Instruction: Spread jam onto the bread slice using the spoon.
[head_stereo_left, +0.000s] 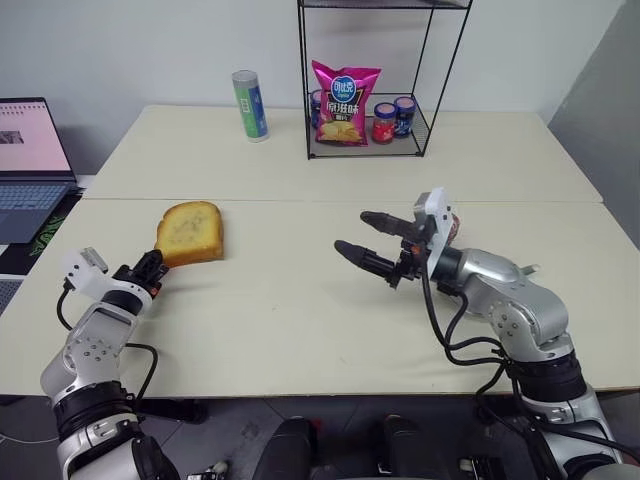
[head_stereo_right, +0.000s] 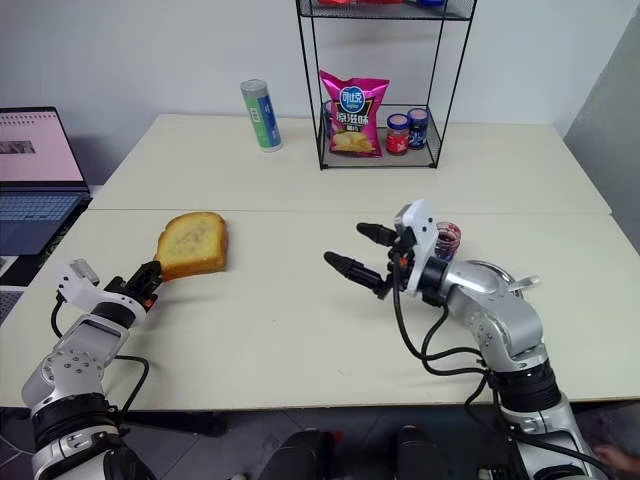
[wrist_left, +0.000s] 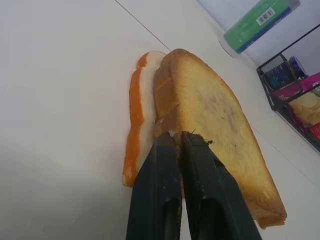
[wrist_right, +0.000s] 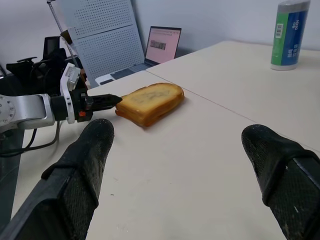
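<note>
The bread, two stacked slices, square and golden with a browner crust, lies flat on your smooth cream table (head_stereo_left: 300, 320), its near edge pinched by the clenched left gripper (head_stereo_left: 152, 268); your right gripper (head_stereo_left: 368, 240) hovers mid-table, black textured fingers spread wide, holding nothing.
</note>
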